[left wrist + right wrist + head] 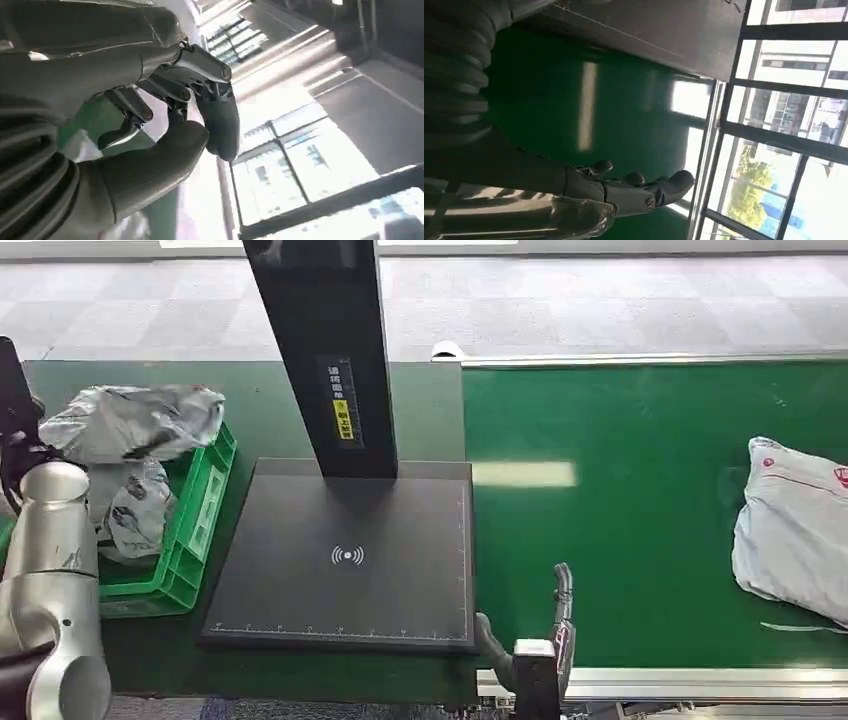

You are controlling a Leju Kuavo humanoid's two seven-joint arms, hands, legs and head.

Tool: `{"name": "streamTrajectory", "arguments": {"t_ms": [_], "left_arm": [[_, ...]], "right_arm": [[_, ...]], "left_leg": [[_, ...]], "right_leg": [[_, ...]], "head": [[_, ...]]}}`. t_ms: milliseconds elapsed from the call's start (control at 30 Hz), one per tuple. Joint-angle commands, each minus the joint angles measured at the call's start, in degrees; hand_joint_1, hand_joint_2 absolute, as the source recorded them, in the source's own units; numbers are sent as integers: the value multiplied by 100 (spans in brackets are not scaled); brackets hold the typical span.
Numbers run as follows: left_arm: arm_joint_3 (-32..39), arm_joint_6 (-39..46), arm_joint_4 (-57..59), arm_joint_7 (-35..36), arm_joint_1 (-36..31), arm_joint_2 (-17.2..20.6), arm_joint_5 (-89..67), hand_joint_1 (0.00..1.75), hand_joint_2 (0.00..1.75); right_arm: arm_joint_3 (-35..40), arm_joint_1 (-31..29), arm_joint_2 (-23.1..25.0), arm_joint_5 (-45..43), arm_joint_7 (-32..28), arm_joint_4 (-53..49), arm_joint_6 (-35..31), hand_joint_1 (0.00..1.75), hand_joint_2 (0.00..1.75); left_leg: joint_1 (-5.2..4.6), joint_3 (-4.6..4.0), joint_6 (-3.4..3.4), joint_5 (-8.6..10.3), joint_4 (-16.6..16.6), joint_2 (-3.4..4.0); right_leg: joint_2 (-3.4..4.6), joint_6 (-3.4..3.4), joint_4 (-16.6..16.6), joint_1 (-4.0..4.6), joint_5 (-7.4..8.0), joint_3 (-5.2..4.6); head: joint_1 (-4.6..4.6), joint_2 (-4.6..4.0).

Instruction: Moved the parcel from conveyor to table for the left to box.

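We see our right hand (540, 640) open, fingers straight, over the smooth green conveyor belt (640, 500); the crumpled grey plastic parcel (795, 530) lies well right of it. Our left hand (165, 115) curls on nothing.

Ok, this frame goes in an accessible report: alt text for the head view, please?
A grey parcel lies on the green conveyor at right, a black scanning platform sits centre, and a green crate of bagged parcels stands left. The right hand hangs open at the belt's near edge.
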Motion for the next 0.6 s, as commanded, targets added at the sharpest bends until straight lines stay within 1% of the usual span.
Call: {"name": "streamTrajectory", "arguments": {"t_ms": [33,100,133,200,300,400,467,500,600], "left_arm": [[-11,-239,2710,1123,-849,671,-1046,175,175],[-127,-480,2833,1364,-807,735,-1247,175,175],[-154,-545,2864,1414,-796,735,-1291,175,175],[-317,-935,2956,1764,-808,681,-1531,175,175],[-671,-2454,3139,2778,-907,543,-1982,175,175],[-702,-2541,3135,2857,-906,535,-2024,175,175],[-702,-2541,3135,2857,-906,535,-2024,175,175],[-735,-2783,3123,3015,-903,535,-2088,175,175],[-764,-2748,3053,3101,-852,458,-2185,175,175]], "right_arm": [[354,-163,-325,-116,148,87,4,0,175],[366,-132,-136,-80,150,65,4,0,175],[369,-124,-85,12,205,47,4,0,175],[362,-125,-61,81,281,9,4,0,175],[529,-214,-208,-95,311,44,4,0,175],[537,-220,-216,-111,318,42,4,0,175],[537,-220,-216,-111,318,42,4,0,175],[595,-239,-246,-129,334,47,4,0,175],[641,-310,-382,-206,362,141,4,0,175]], "left_leg": [[1,-1,7,1,-3,1],[1,-7,5,0,-3,10],[0,-10,3,0,-2,6],[0,-19,5,2,-2,4],[2,-25,5,5,-1,-15],[3,-26,6,5,1,-16],[4,-27,3,1,3,-3],[5,-27,6,1,3,0],[3,-22,6,3,-3,-9]], "right_leg": [[-12,-3,-5,4,0,4],[0,-3,-3,3,2,-4],[-1,-3,0,2,0,-8],[-8,-5,0,2,1,-17],[-28,-4,-3,5,0,-15],[-26,-3,-4,5,2,-15],[-9,-2,-2,6,3,-19],[-12,-4,-4,8,4,-19],[-21,-6,-7,5,2,-13]], "head": [[4,0],[2,0],[0,0],[2,0],[0,0],[2,0],[2,0],[2,0],[2,0]]}}
